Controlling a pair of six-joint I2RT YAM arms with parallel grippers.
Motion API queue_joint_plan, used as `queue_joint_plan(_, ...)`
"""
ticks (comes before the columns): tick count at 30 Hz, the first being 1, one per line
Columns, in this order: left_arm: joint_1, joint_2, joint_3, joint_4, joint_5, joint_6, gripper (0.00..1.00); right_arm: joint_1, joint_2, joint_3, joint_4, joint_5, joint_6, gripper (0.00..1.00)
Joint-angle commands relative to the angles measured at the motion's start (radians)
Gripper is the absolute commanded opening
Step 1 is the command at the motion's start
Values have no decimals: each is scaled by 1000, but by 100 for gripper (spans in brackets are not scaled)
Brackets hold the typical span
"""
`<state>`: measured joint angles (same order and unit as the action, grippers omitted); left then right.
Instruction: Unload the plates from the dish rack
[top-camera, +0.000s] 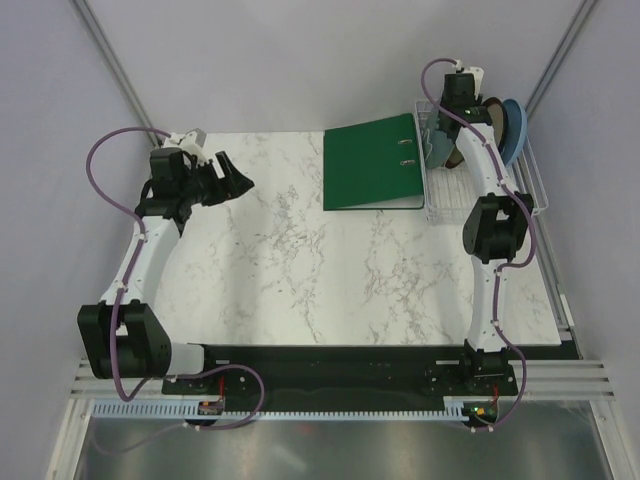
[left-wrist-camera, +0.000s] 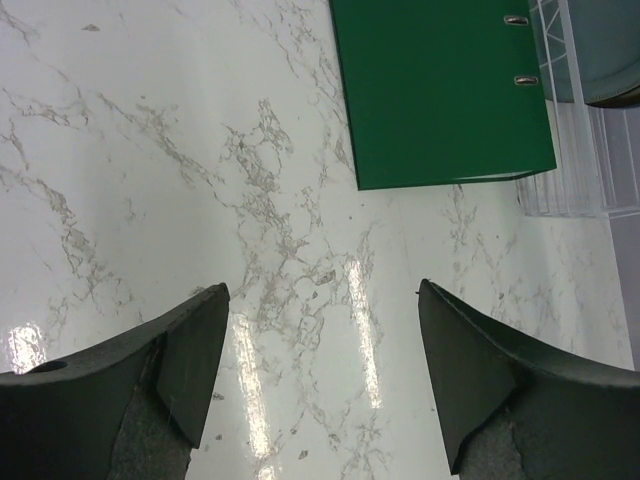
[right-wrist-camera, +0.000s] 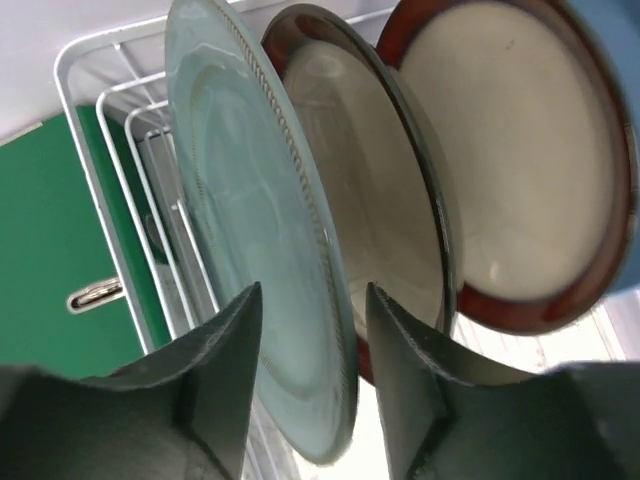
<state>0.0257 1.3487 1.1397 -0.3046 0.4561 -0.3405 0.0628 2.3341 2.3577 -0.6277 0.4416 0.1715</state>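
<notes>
The white wire dish rack (top-camera: 535, 186) stands at the table's far right and holds the plates on edge. In the right wrist view they stand side by side: a grey-green plate (right-wrist-camera: 250, 200), two beige plates with red-brown rims (right-wrist-camera: 385, 190) (right-wrist-camera: 510, 150), and a light blue plate's edge (right-wrist-camera: 622, 30). My right gripper (right-wrist-camera: 312, 295) is open, its fingers on either side of the grey-green plate's rim with a gap on both sides. My left gripper (left-wrist-camera: 322, 290) is open and empty above bare marble at the left (top-camera: 232, 180).
A flat green ring binder (top-camera: 372, 162) lies just left of the rack; it also shows in the left wrist view (left-wrist-camera: 440, 90) and the right wrist view (right-wrist-camera: 40, 250). The rack's wire wall (right-wrist-camera: 100, 60) stands close left of the grey-green plate.
</notes>
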Motion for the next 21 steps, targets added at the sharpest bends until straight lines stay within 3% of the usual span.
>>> queue_joint_plan(1,0,13,3,44,42,-9,84,-6,34,72,65,-38,-10,40)
queue_joint_plan(4,-1,9,-1,44,42,-9,89,-7,37,72,83,-58,-9,12)
queue_joint_plan(7,0,3,-8,44,38,-5,92,-6,30,63,98,-79,-12,1)
queue_joint_plan(9,0,-2,-11,45,33,-5,93,-6,4,40,121,-89,-15,0)
queue_joint_plan(11,2,-3,-14,45,33,-8,100,-6,-12,26,138,-81,-24,0)
queue_joint_plan(21,0,-17,-35,56,-16,-49,100,6,-150,46,200,114,-160,0)
